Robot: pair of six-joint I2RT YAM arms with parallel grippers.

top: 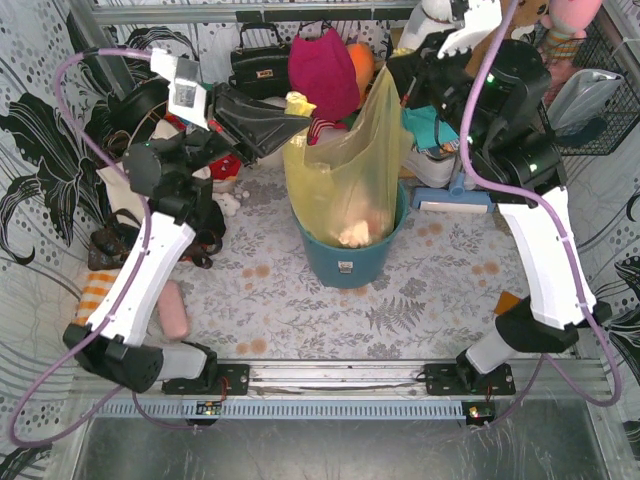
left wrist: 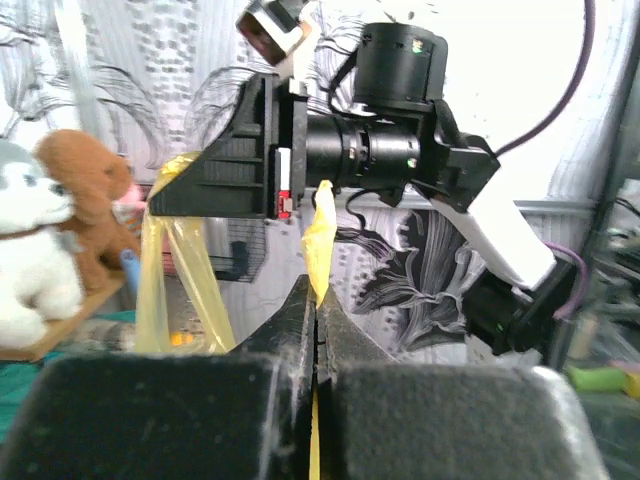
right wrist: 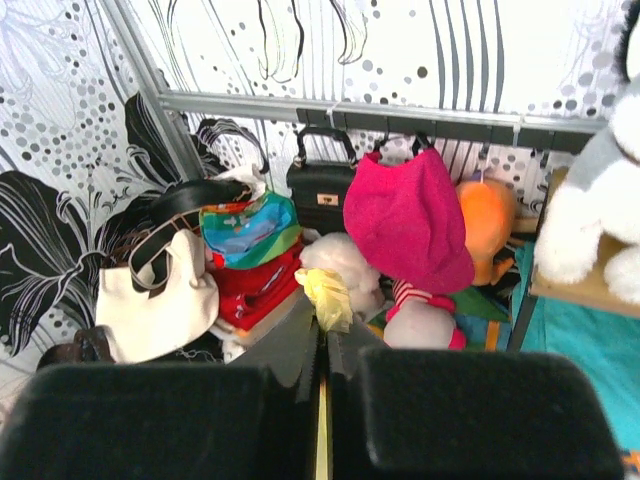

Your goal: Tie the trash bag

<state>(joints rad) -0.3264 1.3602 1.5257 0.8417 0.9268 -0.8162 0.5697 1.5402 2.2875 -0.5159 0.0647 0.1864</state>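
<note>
– Bin [top: 345, 262] placement is noted first, nearest the arm bases: it is stood mid-table [top: 300, 310], and the trash bag [top: 350, 170] is seated inside it, with crumpled white paper seen low down through the plastic.

– How is the bag held?

– It is drawn upward out of the bin by its two top corners. The left corner is pinched by the left gripper [top: 292, 122]. The right corner, higher and farther back, is pinched by the right gripper [top: 398, 72].

– Are the jaws confirmed closed?

– Yes. In each wrist view the fingers are seen pressed together, with a yellow fold of bag squeezed out between them.

– Which relation is the next move judged to turn on?

– The line between the two corners. The bag mouth is stretched side to side, slanting up toward the right. Each corner lies between its own jaws, the left one nearer the arm bases. A clear gap is left between the corners. For a knot, that gap would presumably have to be closed and one corner carried across the other above the mouth.

– What is seen beyond?

– A magenta hat [top: 322, 75] and a black handbag [top: 260, 65] are ranged along the back wall, close behind the raised plastic.
</note>
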